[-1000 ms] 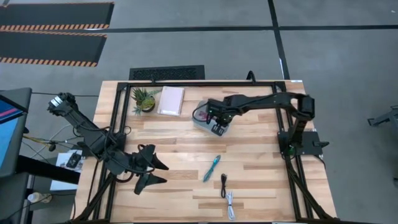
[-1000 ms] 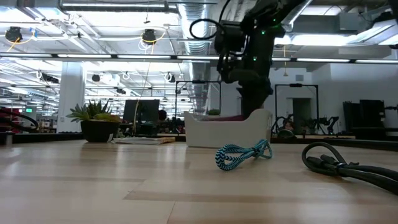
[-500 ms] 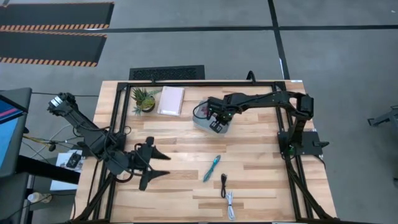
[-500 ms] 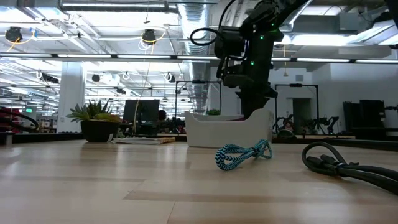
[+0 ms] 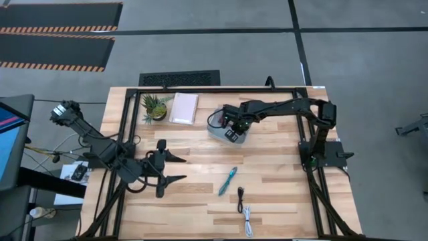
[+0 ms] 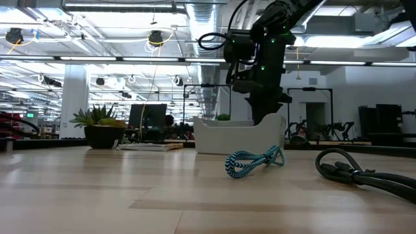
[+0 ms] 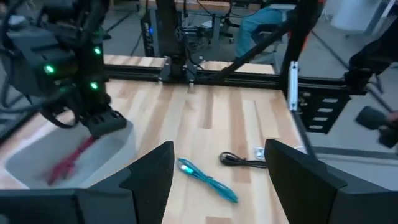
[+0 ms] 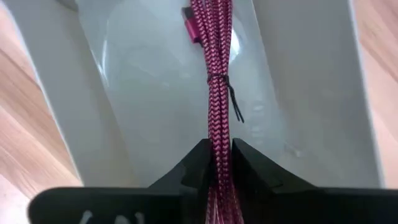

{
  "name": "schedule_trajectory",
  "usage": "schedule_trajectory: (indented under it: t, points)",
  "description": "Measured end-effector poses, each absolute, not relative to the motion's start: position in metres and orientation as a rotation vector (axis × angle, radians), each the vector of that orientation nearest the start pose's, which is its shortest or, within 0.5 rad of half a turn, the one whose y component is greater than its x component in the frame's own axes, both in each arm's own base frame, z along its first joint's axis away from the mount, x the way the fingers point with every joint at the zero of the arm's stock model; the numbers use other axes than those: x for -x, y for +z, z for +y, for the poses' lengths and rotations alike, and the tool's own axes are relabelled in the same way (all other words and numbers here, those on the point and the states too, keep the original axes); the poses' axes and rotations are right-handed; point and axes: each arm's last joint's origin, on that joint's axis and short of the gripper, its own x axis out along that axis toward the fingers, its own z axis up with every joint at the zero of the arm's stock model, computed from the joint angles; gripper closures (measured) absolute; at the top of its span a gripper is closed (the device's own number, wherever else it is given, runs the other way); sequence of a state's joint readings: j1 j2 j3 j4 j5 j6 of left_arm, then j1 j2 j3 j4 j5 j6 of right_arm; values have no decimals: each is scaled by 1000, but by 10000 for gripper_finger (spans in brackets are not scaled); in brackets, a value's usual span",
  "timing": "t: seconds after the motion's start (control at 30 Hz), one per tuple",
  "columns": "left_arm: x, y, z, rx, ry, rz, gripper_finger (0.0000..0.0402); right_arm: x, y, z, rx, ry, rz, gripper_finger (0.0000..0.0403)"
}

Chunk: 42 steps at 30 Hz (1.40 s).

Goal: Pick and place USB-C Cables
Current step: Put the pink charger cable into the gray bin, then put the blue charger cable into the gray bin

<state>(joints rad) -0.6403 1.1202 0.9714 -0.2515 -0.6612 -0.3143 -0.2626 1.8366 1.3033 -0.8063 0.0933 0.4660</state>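
The maroon-pink cable bundle lies inside the clear tray, with my right gripper opening around its near end. The high view shows that gripper over the tray's right part, and in the low view it dips behind the tray wall. The teal cable, black cable and white cable lie flat on the table, nearer the front edge. My left gripper hovers open, left of the teal cable. My right gripper is letting go of the maroon-pink bundle near one end, still between its two fingers, several strands together. The fingers come nearly straight down from above and lie on either side of the bundle. The bundle runs away from them into the tray, its connector end down by the tray floor.
A small green plant and a pale pink notebook sit at the far edge, left of the tray. Bare wood lies between my left gripper and the tray. The black frame rails border the table.
My left gripper has moved toward the table's right and far side and has turned, still open. My right gripper has sunk a little deeper into the tray, and the maroon-pink bundle has dropped below the tray rim in the low view.
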Motion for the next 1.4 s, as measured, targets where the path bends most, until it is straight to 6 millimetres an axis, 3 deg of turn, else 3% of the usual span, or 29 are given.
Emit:
schedule_trajectory:
  t: [0.2, 0.4, 0.6, 0.83, 0.97, 1.07, 1.23, 1.4]
  points:
    - [-214, 331, -113, 51, 82, 304, 162, -339, 193, -94, -494, -590, 1255, 269]
    - [-229, 323, -98, 44, 101, 349, 162, -347, 212, -95, -487, -543, 1219, 233]
    - [-255, 278, -86, 48, 183, 491, 162, -353, 276, -90, -449, -434, 1255, 227]
    - [-287, 213, -79, 168, 222, 593, 162, -337, 365, -73, -399, -385, 1264, 242]
    - [-306, 183, -78, 176, 258, 605, 162, -329, 404, -46, -379, -331, 1187, 249]
    - [-320, 167, -74, 202, 265, 579, 162, -326, 422, -17, -367, -272, 1139, 255]
    - [-335, 153, -60, 309, 248, 538, 162, -320, 431, 47, -316, -126, 1131, 264]
    - [-345, 160, -50, 350, 261, 515, 162, -304, 430, 111, -221, -42, 1135, 273]
